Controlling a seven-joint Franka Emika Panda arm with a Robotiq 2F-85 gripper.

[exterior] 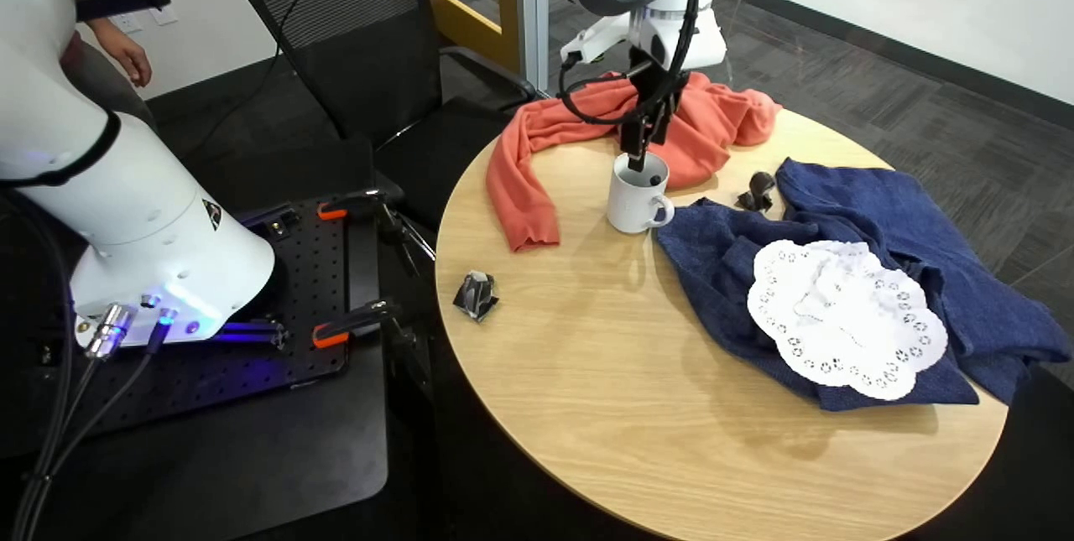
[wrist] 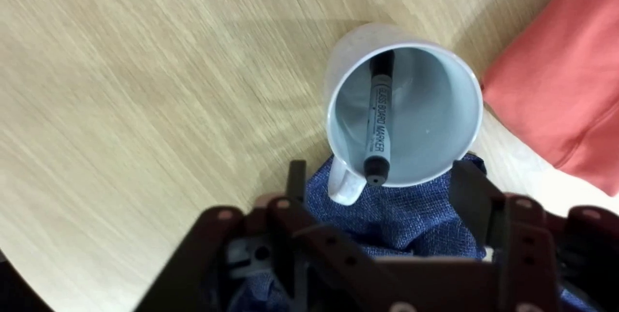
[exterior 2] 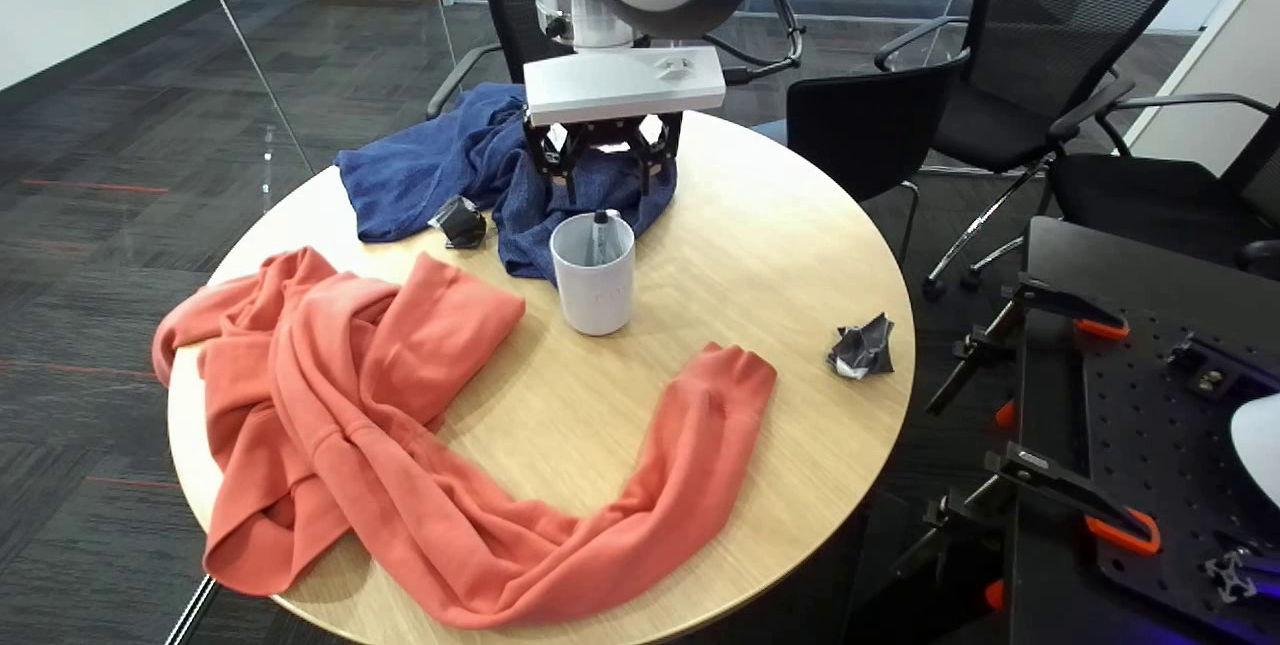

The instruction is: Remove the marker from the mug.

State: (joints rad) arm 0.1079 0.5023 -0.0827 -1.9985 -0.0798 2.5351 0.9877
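The white mug (exterior: 628, 204) stands upright on the round table; it also shows in an exterior view (exterior 2: 596, 297) and in the wrist view (wrist: 435, 123). The marker (wrist: 379, 118), grey with black ends, leans inside it. Its upper black end rests at the rim near the handle and also shows in both exterior views (exterior: 655, 180) (exterior 2: 600, 240). My gripper (exterior 2: 608, 188) is open and empty above the mug's handle side. In the wrist view the two fingers of the gripper (wrist: 380, 172) are wide apart, with the marker's end appearing between them. Neither finger visibly holds anything.
A red-orange garment (exterior 2: 430, 485) lies beside the mug. Blue denim (exterior: 722, 256) touches or nearly touches the mug's handle side, with a white doily (exterior: 847, 319) on it. Small black crumpled objects (exterior: 477, 296) (exterior: 758, 191) lie on the table (exterior: 587, 356).
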